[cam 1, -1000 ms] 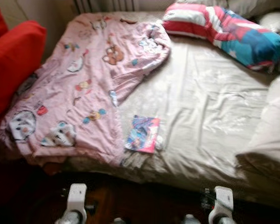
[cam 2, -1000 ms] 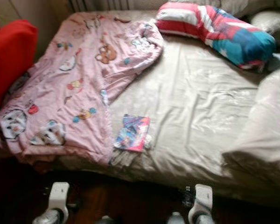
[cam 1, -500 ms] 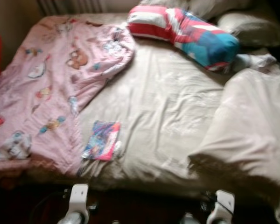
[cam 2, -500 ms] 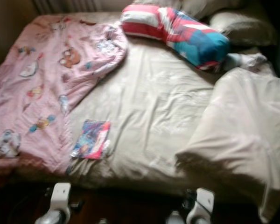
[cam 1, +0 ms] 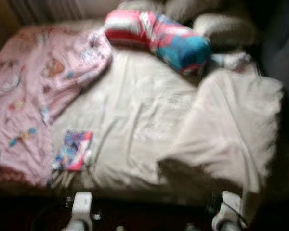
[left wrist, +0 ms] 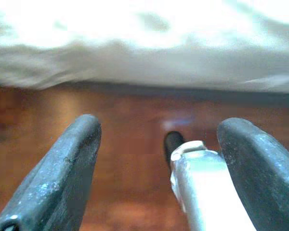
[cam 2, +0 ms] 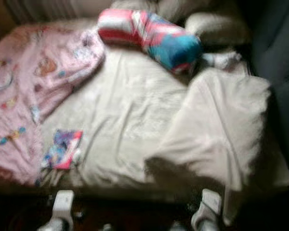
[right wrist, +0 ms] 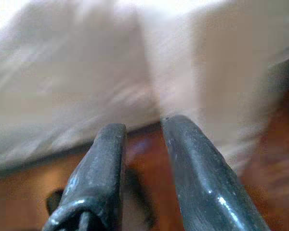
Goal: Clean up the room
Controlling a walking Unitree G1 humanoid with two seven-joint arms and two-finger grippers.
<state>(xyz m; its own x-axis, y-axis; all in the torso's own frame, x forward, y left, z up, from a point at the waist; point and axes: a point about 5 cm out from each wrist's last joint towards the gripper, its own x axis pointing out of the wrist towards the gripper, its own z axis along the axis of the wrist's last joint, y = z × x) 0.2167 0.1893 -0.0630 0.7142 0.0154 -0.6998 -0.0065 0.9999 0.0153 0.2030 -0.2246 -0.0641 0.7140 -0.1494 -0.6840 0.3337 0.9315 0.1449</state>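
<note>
A bed (cam 1: 135,110) with a crumpled beige sheet stands before me. A pink cartoon-print blanket (cam 1: 24,96) covers its left side. A small colourful book or packet (cam 1: 73,150) lies near the front edge beside the blanket. A red, white and blue striped pillow (cam 1: 159,41) lies at the back, with a white cloth (cam 1: 229,60) next to it. A bunched beige duvet (cam 1: 231,125) lies on the right. Both arms hang low by the bed's front edge. My left gripper (left wrist: 161,122) is open wide over the wooden floor. My right gripper (right wrist: 143,125) is open by a narrow gap, holding nothing.
Beige pillows (cam 1: 224,29) lie at the head of the bed. Something dark (cam 2: 274,57) stands along the bed's right side. Wooden floor (left wrist: 130,159) runs under the bed's front edge. The head views are blurred.
The whole picture has slid left, so the camera has turned right. The red cushion has left the view and the duvet fills more of the right. Nothing on the bed has moved.
</note>
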